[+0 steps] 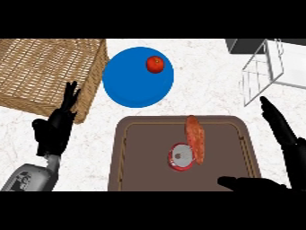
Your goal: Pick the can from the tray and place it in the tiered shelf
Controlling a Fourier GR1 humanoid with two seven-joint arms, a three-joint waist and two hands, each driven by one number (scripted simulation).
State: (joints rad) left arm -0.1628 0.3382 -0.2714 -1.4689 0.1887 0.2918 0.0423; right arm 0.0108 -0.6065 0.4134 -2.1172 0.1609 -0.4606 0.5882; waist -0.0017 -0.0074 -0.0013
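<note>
A red can (181, 157) with a silver top stands upright near the middle of the brown tray (138, 152). An orange-red sausage-shaped food item (195, 138) lies on the tray, touching the can's right side. The wire tiered shelf (264, 72) stands at the upper right. My right hand (287, 143) is open over the tray's right edge, fingers stretched toward the shelf and thumb (238, 183) reaching left below the can. My left hand (57, 126) rests open at the left, fingers up.
A blue plate (132, 85) with a red apple (155, 64) on it lies behind the tray. A wicker basket (36, 72) fills the upper left corner. The counter is white marble.
</note>
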